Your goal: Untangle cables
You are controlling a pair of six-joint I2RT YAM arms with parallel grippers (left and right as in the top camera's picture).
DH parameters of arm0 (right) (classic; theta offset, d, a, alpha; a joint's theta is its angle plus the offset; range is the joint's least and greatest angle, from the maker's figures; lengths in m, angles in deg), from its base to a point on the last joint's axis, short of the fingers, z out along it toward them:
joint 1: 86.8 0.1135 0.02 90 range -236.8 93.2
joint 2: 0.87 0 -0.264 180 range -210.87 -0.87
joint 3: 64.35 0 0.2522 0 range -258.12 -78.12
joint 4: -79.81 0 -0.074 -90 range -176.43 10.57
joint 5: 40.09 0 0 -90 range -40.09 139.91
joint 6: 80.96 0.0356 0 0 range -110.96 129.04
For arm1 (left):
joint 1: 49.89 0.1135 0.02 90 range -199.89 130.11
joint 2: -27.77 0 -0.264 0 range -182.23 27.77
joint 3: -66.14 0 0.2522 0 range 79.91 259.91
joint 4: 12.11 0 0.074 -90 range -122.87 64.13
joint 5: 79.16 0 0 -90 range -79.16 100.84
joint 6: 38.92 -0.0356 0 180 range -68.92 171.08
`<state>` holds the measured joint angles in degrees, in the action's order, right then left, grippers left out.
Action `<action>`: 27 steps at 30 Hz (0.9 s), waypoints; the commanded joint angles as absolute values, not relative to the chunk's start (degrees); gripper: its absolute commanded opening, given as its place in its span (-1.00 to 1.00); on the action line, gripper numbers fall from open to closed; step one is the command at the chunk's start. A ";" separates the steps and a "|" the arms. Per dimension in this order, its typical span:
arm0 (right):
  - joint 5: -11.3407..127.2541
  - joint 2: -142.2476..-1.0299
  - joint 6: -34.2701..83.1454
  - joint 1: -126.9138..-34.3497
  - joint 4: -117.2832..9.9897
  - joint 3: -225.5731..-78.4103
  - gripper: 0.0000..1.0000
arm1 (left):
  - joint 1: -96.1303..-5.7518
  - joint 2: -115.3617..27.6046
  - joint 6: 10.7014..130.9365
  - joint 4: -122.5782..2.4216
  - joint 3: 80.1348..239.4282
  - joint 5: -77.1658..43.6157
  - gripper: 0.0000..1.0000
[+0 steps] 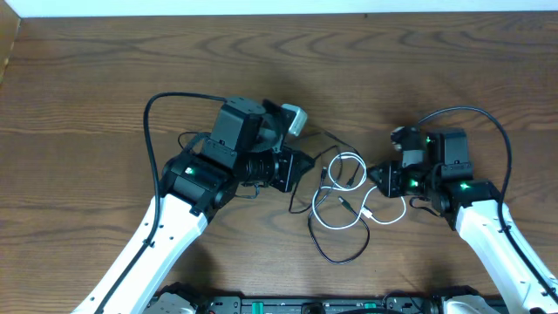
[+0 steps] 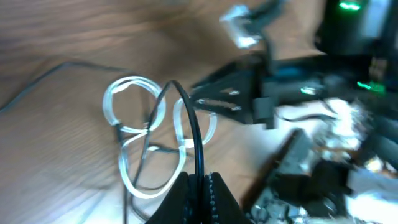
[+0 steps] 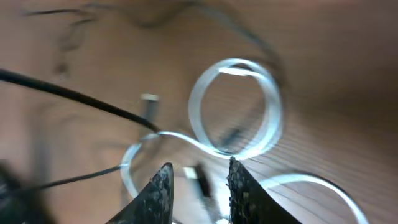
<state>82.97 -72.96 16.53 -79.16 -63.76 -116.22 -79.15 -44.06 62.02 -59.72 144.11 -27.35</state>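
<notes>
Overhead reading sharp, light falling evenly on the table (image 1: 87, 87), soft shadows hugging the arms (image 1: 174, 218). Both wrist views smearing with blur; white cable (image 3: 239, 65) glowing pale; green lamp (image 2: 348, 6) blooming at 1 o'clock in left wrist view

Overhead camera: fixed above the counter (image 1: 78, 96), looking straight down. It is far enough off to take in the whole work area, with wood on every side but the near one.

Left wrist camera: low behind the left gripper (image 2: 199, 193), whose fingertips meet at the bottom edge. It faces across the wood toward the right arm (image 2: 348, 31), close in and soft in focus.

Right wrist camera: behind the right gripper (image 3: 198, 186), tilted down at the wood. It is nearer still, and we note heavy blur.

Shared ground: all three views catch the white cable (image 1: 344, 187) loops and the black cable (image 1: 336, 249) in the middle. We see both grippers together from overhead and from the left wrist.
</notes>
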 commanded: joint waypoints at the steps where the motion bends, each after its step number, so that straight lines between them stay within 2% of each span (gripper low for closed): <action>1: 94.03 -72.76 8.42 -79.13 -63.97 -116.49 -0.49 | -79.06 -43.47 56.38 -58.17 144.44 -40.05 -0.85; 6: 94.01 -72.76 6.12 -77.69 -64.24 -116.49 -0.25 | -79.06 -43.47 56.01 -55.02 144.44 -44.05 -0.85; 13: 93.31 -72.76 6.17 -74.48 -66.97 -116.51 -0.20 | -79.04 -43.39 56.03 -53.58 144.44 -44.95 -0.85; 15: 91.54 -72.76 6.21 -73.98 -67.84 -116.49 -0.39 | -78.91 -43.23 56.03 -53.25 144.44 -46.92 -0.85; 19: 86.36 -72.76 8.98 -73.82 -68.26 -116.49 -0.92 | -77.81 -42.60 56.01 -52.72 144.44 -48.58 -0.85; 21: 86.10 -72.76 11.04 -73.82 -69.22 -116.51 -0.98 | -77.40 -42.51 55.99 -53.40 144.44 -46.22 -0.85; 22: 86.10 -72.76 12.24 -73.82 -70.25 -116.53 -0.98 | -77.38 -42.53 55.97 -54.30 144.42 -43.68 -0.80; 24: 86.08 -72.48 13.53 -73.85 -71.60 -116.94 -0.98 | -77.40 -42.62 55.95 -57.25 144.39 -35.07 -0.44; 27: 86.10 -71.13 16.18 -73.85 -72.08 -119.35 -0.98 | -77.38 -42.88 56.01 -61.44 144.26 -23.66 -0.12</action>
